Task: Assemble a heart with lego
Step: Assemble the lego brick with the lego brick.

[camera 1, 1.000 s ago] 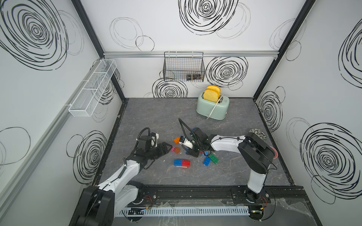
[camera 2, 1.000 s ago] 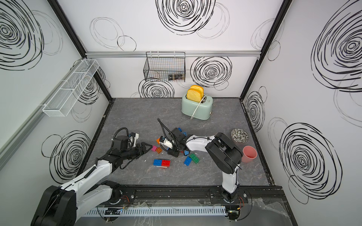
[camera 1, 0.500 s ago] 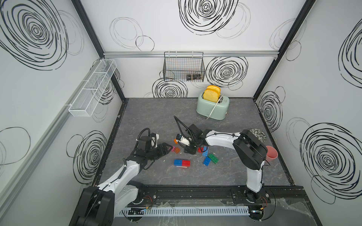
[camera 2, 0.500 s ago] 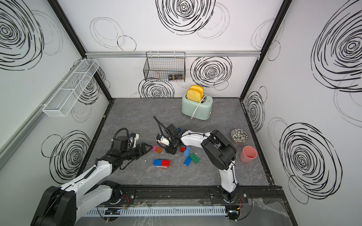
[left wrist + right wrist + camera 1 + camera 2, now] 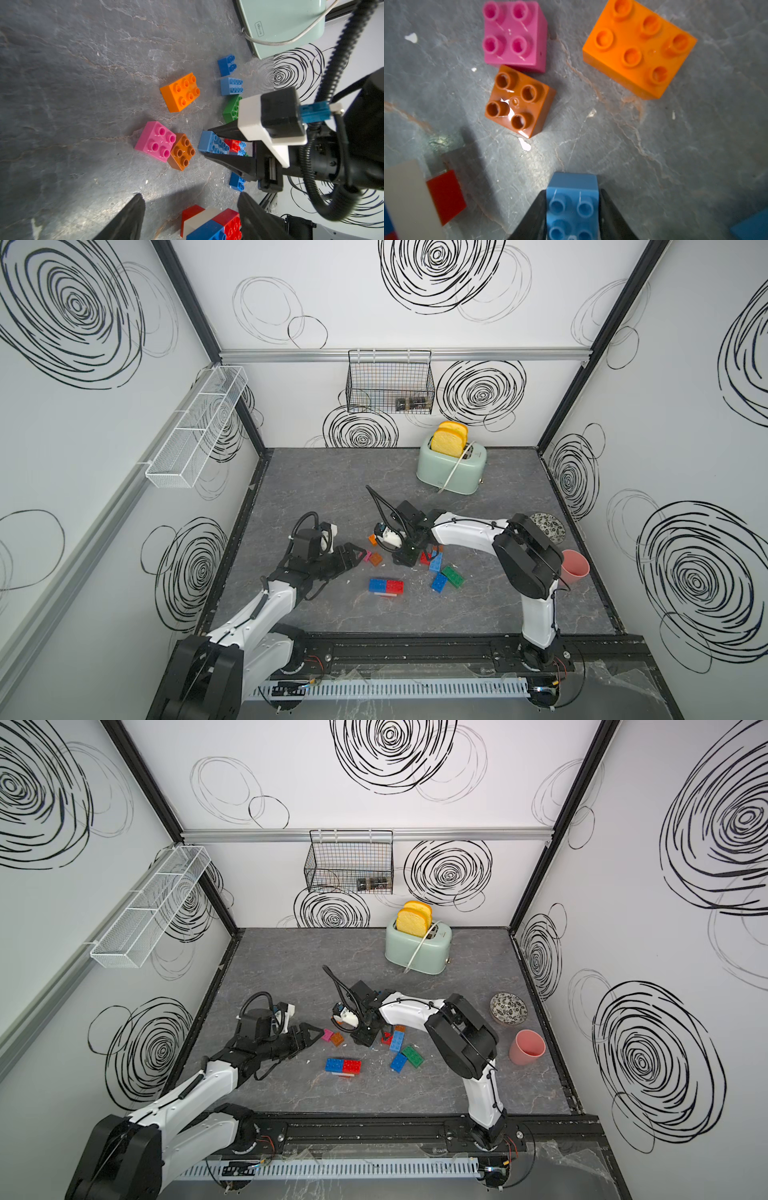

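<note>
1. Left tool (image 5: 316, 1031) low over the surface (image 5: 291, 977), tips just beside the pink brick (image 5: 327, 1034); brown brick (image 5: 337, 1039) right next to it.
2. Right tool (image 5: 362, 1041) pointing down at the surface, red brick (image 5: 387, 1038) just beside.
3. Joined blue-red block (image 5: 343, 1066) sits nearer the front, apart from both tools.

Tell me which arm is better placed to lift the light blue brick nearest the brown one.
Right. The right end effector grips the light blue brick, fingers pressed on both sides. The left end effector hangs open and empty, nearer the pink brick.
</note>
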`<state>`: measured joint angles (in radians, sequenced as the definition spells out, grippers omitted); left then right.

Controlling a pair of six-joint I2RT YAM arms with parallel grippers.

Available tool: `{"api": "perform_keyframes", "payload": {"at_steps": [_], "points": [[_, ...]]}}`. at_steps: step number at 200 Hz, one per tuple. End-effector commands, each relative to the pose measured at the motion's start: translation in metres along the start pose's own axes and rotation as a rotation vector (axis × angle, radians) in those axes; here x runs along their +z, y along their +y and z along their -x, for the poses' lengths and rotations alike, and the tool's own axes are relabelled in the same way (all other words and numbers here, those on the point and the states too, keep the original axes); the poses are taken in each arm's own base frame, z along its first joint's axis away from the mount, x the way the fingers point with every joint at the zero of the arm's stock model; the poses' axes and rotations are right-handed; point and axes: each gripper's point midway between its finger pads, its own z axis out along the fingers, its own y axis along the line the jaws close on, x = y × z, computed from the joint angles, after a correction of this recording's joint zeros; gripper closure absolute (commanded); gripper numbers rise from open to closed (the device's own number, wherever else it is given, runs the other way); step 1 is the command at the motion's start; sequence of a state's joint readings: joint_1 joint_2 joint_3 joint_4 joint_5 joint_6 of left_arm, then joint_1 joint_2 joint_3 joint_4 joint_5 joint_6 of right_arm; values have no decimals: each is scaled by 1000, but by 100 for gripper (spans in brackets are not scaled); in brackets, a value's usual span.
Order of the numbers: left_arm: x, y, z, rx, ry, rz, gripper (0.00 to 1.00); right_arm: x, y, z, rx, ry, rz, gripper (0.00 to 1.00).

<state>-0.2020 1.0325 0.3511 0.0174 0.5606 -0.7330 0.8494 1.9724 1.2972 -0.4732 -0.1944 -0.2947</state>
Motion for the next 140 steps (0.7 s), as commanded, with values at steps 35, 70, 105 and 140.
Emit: {"api": "perform_keyframes", "payload": {"at_steps": [35, 70, 105, 140], "points": [[-1, -2, 1, 6, -11, -18, 25, -1, 6, -5, -10, 37, 15, 69], [0, -5, -11, 2, 16, -20, 24, -23, 9, 4, -68, -30, 1, 73], [3, -5, -32, -11, 55, -22, 21, -53, 14, 12, -138, -100, -8, 74], [4, -5, -51, -24, 71, -34, 16, -73, 30, 9, -203, -135, 11, 74]]}}
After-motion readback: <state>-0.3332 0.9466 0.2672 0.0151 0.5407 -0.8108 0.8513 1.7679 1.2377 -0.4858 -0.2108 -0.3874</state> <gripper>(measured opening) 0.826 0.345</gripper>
